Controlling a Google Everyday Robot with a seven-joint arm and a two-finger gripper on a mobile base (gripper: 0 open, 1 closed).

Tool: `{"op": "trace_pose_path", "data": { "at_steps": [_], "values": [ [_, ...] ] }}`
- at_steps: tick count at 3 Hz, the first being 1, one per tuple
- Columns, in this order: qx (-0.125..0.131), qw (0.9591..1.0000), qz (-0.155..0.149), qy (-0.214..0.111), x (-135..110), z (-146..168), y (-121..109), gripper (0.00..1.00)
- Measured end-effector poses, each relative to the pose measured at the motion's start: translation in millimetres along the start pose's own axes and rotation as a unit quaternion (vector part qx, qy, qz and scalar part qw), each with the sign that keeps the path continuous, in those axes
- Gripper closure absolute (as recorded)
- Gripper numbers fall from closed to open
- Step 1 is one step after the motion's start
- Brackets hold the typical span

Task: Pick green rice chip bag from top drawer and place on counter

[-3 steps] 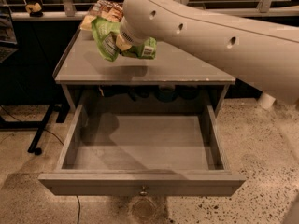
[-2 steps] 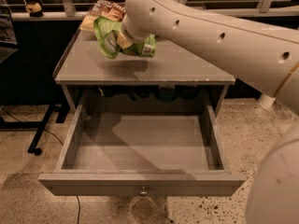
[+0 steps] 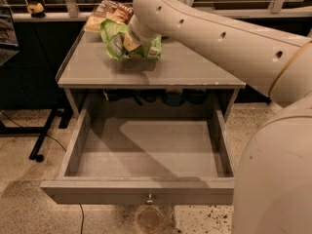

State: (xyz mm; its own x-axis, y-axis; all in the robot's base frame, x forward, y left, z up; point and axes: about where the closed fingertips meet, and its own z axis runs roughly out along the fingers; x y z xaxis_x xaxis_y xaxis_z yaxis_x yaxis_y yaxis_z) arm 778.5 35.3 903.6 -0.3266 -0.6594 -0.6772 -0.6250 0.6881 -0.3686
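The green rice chip bag (image 3: 116, 39) is crumpled in my gripper (image 3: 130, 43), at or just over the back left part of the counter (image 3: 190, 67), with its shadow beneath it. The gripper is mostly hidden behind my arm's wrist and the bag; it is starting to open around the bag. The top drawer (image 3: 136, 190) is pulled fully out below the counter and is empty, with its knob (image 3: 149, 198) on the front panel.
A brown-and-yellow chip bag (image 3: 109, 13) lies at the counter's back edge, just behind the green bag. My arm's big white links (image 3: 273, 179) fill the right side. Dark items (image 3: 173, 96) sit under the counter. A black stand leg (image 3: 44, 135) is on the floor at left.
The bag and gripper stay in about the same place over the counter. A large link of my arm has come into view at the lower right.
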Motion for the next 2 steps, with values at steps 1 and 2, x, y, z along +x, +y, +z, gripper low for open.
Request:
{"op": "trace_pose_path", "data": {
  "at_steps": [1, 2],
  "values": [
    [0.000, 1.0000, 0.000, 0.000, 0.0, 0.0, 0.0, 0.58],
    [0.000, 1.0000, 0.000, 0.000, 0.0, 0.0, 0.0, 0.34]
  ]
}}
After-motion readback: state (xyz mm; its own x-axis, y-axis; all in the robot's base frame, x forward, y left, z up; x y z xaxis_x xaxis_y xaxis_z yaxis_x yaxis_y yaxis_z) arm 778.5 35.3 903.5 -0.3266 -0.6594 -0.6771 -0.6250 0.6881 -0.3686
